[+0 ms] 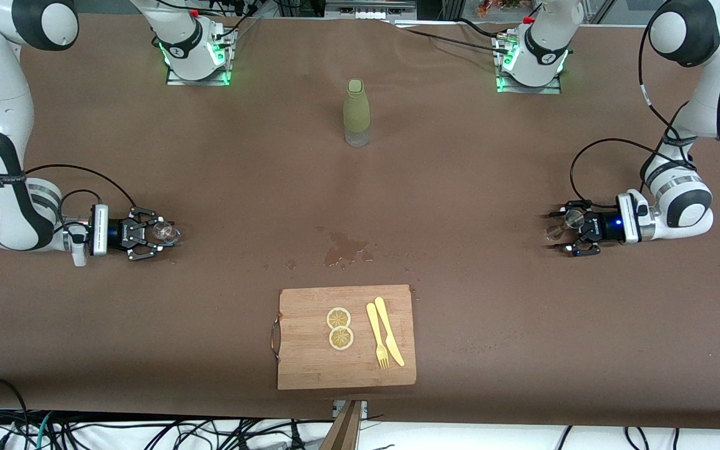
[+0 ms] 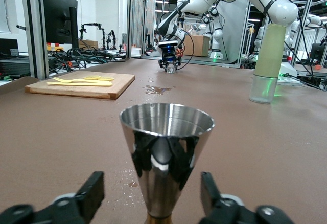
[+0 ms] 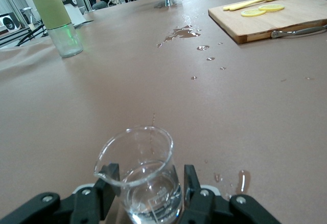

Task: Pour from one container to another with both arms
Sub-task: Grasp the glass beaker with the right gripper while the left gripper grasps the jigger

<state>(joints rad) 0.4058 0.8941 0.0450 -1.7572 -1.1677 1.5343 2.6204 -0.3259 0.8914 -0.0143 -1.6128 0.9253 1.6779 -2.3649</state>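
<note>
A clear glass beaker (image 1: 165, 232) with a little water stands on the brown table toward the right arm's end. My right gripper (image 1: 155, 234) lies low at table height, its fingers (image 3: 191, 187) closing around the beaker (image 3: 145, 178). Toward the left arm's end stands a steel jigger (image 1: 561, 226). My left gripper (image 1: 571, 228) is open around it. In the left wrist view the fingers (image 2: 93, 192) stand apart from the jigger (image 2: 164, 147), with a gap on each side.
A green bottle (image 1: 357, 112) stands mid-table, near the bases. A wet spill (image 1: 344, 247) lies mid-table. Nearer the camera, a wooden cutting board (image 1: 310, 365) carries two lemon slices (image 1: 339, 328) and a yellow fork and knife (image 1: 384, 337).
</note>
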